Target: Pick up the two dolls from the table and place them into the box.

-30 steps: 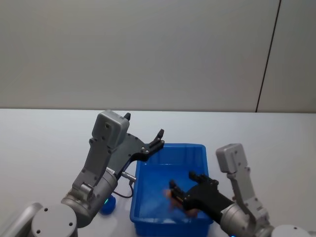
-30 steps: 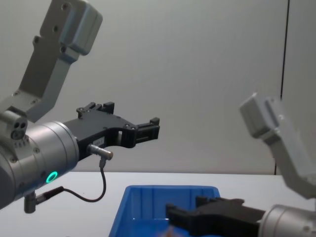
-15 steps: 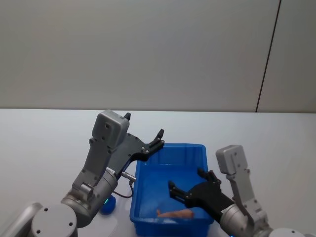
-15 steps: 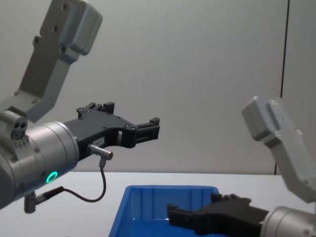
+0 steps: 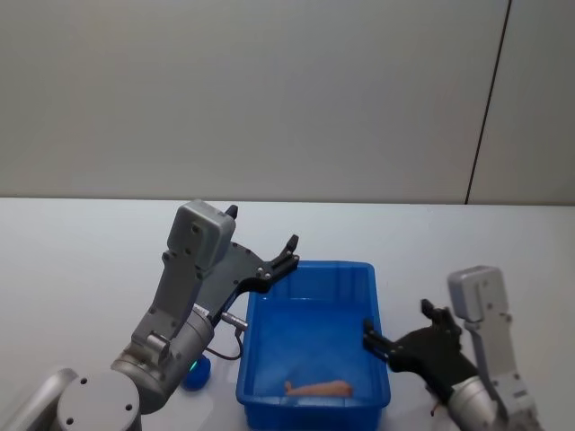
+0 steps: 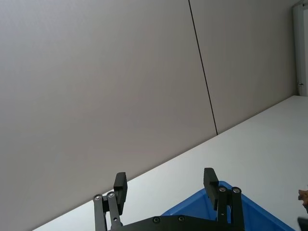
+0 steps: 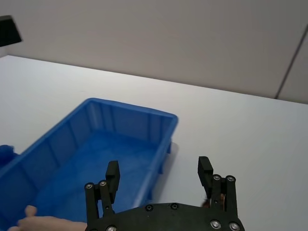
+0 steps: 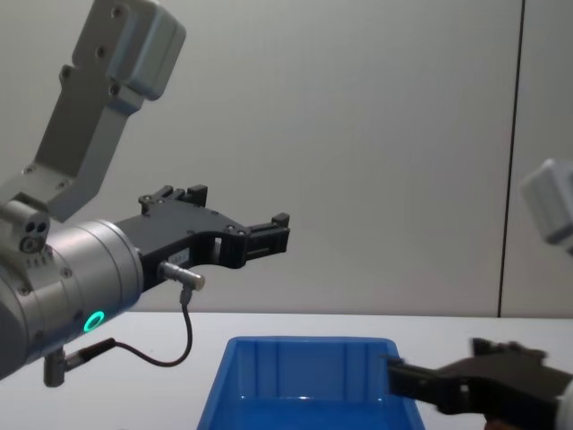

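Head looks down, chest looks level — wrists peer forward, close; all share the box (image 5: 328, 283).

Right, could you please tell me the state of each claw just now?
Left claw: open, empty, by the box's far-left corner.
Right claw: open, empty, beside its right wall.

Our 2 silver-grey arms (image 5: 193, 269)
We see black left gripper (image 6: 164, 174) and right gripper (image 7: 159, 164), green ring light (image 8: 93, 321), thin cable (image 8: 188, 322).

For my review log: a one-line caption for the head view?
Pale doll lies in the blue box; right gripper open beside the box, left gripper open near its far-left corner.
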Robot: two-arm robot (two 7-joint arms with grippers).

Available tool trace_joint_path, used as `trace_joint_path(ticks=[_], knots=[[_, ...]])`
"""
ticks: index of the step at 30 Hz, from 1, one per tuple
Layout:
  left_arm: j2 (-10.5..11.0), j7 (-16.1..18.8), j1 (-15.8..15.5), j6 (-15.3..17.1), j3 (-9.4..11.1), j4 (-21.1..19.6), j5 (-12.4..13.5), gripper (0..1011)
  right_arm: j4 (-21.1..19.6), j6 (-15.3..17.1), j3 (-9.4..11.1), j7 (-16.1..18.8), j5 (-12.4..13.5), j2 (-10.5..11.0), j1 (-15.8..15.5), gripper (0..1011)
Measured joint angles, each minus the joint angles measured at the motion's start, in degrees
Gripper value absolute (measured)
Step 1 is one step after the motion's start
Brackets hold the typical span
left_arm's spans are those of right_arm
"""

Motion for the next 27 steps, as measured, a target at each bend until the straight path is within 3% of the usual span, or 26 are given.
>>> trace_joint_path(ticks=[12,27], knots=[[0.00,0.00,0.00,0.00,0.00,0.00,0.00,1000,-3.84,2.50,1.70,-7.00,-0.35,2.27,-3.39,1001],[0.00,0.00,0.00,0.00,0.00,0.00,0.00,1000,-2.06,4.21,1.70,-10.51,-1.93,1.41,-3.94,1001]])
